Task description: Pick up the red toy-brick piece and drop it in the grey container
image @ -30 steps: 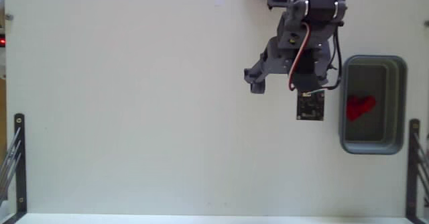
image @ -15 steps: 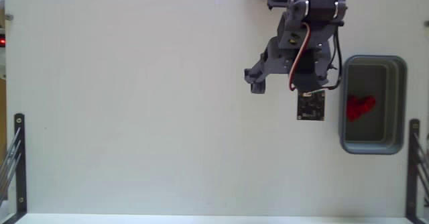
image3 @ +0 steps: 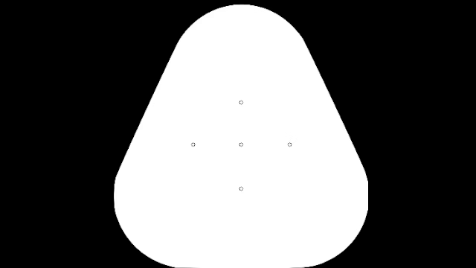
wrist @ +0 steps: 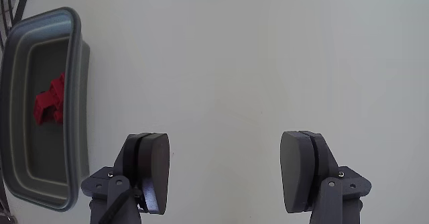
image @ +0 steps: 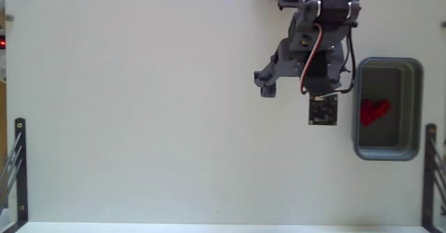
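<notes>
In the fixed view the container [image: 388, 108] sits on the worktop [image: 139, 121] at the right edge, with the brick [image: 373, 111] inside it near the middle. The arm [image: 313, 51] reaches down from the top edge, just left of the container. In the wrist view the container [wrist: 79, 83] lies left of the claw [wrist: 224, 174], the brick [wrist: 49, 102] in it.
</notes>
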